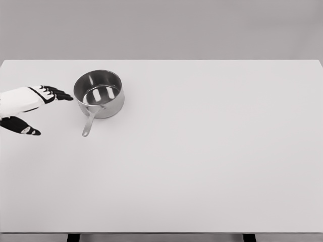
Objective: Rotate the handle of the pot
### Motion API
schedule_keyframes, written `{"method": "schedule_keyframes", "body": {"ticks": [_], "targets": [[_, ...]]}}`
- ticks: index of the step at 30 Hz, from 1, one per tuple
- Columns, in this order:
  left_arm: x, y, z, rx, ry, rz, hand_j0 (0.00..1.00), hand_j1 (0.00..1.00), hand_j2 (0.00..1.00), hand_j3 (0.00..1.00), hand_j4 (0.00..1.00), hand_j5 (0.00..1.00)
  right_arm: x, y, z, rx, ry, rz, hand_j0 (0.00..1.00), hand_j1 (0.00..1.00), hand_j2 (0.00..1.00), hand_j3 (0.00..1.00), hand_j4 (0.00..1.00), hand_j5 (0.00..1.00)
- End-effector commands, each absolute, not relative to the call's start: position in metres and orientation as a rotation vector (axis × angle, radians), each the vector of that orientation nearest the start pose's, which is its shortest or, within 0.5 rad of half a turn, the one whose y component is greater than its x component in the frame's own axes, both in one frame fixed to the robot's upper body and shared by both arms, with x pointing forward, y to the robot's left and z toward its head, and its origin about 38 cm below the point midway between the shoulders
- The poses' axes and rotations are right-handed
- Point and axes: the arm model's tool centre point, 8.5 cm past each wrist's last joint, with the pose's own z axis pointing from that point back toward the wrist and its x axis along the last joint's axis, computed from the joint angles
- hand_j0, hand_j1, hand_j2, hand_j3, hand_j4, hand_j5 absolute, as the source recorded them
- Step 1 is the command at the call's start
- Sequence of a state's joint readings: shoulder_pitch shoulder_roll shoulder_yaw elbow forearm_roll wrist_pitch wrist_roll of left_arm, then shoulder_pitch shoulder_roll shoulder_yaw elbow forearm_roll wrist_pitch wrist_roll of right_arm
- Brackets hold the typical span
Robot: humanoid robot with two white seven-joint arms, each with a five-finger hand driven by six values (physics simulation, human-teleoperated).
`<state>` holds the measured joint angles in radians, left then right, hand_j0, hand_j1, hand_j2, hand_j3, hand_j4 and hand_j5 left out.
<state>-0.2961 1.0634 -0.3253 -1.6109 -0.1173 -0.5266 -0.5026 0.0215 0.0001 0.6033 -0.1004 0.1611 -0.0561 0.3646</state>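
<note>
Saucepan: shiny steel, round, unmarked, at table's far left.
Handle: slim metal, pointing toward the viewer.
Left hand: fingers spread, empty, just beside the pan.

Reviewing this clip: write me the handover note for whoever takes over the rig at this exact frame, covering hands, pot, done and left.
Left hand: open, holding nothing, near the table's left edge, black fingertips pointing at the pot, just short of its wall.
Right hand: out of view.
Shiny steel saucepan: upright, nothing visible inside, on the white table, left of centre toward the far side. Its thin metal handle points toward the robot, slightly left.
Done: the hand is beside the pot.
Left: touch the handle and rotate it.
</note>
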Motion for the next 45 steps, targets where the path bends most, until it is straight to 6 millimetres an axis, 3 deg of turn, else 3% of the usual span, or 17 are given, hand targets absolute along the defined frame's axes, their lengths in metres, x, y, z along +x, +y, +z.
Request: {"method": "schedule_keyframes", "body": {"ticks": [1, 7, 12, 14, 17, 18, 19, 22, 23, 29, 36, 45], "targets": [[0.373, 0.379, 0.235, 0.341, -1.432, -1.823, 1.0, 1.0, 1.0, 1.0, 1.0, 1.0, 0.0, -0.226, -0.261, 0.314, 0.037, 0.761, 1.0, 1.0, 1.0, 1.0, 1.0, 1.0], [0.376, 0.382, 0.237, 0.371, -1.402, -1.847, 1.0, 1.0, 1.0, 1.0, 1.0, 1.0, -0.005, -0.227, -0.261, 0.312, 0.04, 0.708, 1.0, 1.0, 1.0, 1.0, 1.0, 1.0], [0.392, 0.367, 0.268, 0.412, -1.451, -1.887, 1.0, 1.0, 1.0, 1.0, 1.0, 1.0, -0.005, -0.227, -0.261, 0.312, 0.04, 0.708, 1.0, 1.0, 1.0, 1.0, 1.0, 1.0], [0.402, 0.351, 0.281, 0.415, -1.515, -1.883, 1.0, 1.0, 1.0, 1.0, 1.0, 1.0, -0.005, -0.227, -0.261, 0.312, 0.04, 0.708, 1.0, 1.0, 1.0, 1.0, 1.0, 1.0], [0.419, 0.289, 0.287, 0.299, -1.531, -2.046, 1.0, 1.0, 1.0, 1.0, 1.0, 1.0, -0.005, -0.227, -0.261, 0.312, 0.04, 0.708, 1.0, 1.0, 1.0, 1.0, 1.0, 1.0], [0.42, 0.282, 0.287, 0.269, -1.531, -2.05, 1.0, 1.0, 1.0, 1.0, 1.0, 1.0, -0.005, -0.227, -0.261, 0.312, 0.04, 0.708, 1.0, 1.0, 1.0, 1.0, 1.0, 1.0], [0.413, 0.27, 0.272, 0.192, -1.519, -2.117, 1.0, 1.0, 1.0, 1.0, 1.0, 1.0, -0.005, -0.227, -0.261, 0.312, 0.04, 0.708, 1.0, 1.0, 1.0, 1.0, 1.0, 1.0], [0.388, 0.233, 0.271, 0.069, -1.612, -2.275, 1.0, 1.0, 1.0, 1.0, 1.0, 1.0, -0.005, -0.227, -0.261, 0.312, 0.04, 0.708, 1.0, 1.0, 1.0, 1.0, 1.0, 1.0], [0.386, 0.228, 0.273, 0.068, -1.621, -2.286, 1.0, 1.0, 1.0, 1.0, 1.0, 1.0, -0.005, -0.227, -0.261, 0.313, 0.04, 0.708, 1.0, 1.0, 1.0, 1.0, 1.0, 1.0], [0.382, 0.223, 0.276, 0.072, -1.631, -2.31, 1.0, 1.0, 1.0, 1.0, 1.0, 1.0, -0.005, -0.227, -0.261, 0.312, 0.04, 0.708, 1.0, 1.0, 1.0, 1.0, 1.0, 1.0], [0.393, 0.236, 0.259, 0.275, -1.456, -2.428, 1.0, 1.0, 1.0, 1.0, 1.0, 1.0, -0.005, -0.227, -0.261, 0.312, 0.04, 0.708, 1.0, 1.0, 1.0, 1.0, 1.0, 1.0], [0.39, 0.24, 0.256, 0.265, -1.44, -2.444, 1.0, 1.0, 1.0, 1.0, 1.0, 1.0, -0.005, -0.227, -0.261, 0.312, 0.04, 0.708, 1.0, 1.0, 1.0, 1.0, 1.0, 1.0]]}}
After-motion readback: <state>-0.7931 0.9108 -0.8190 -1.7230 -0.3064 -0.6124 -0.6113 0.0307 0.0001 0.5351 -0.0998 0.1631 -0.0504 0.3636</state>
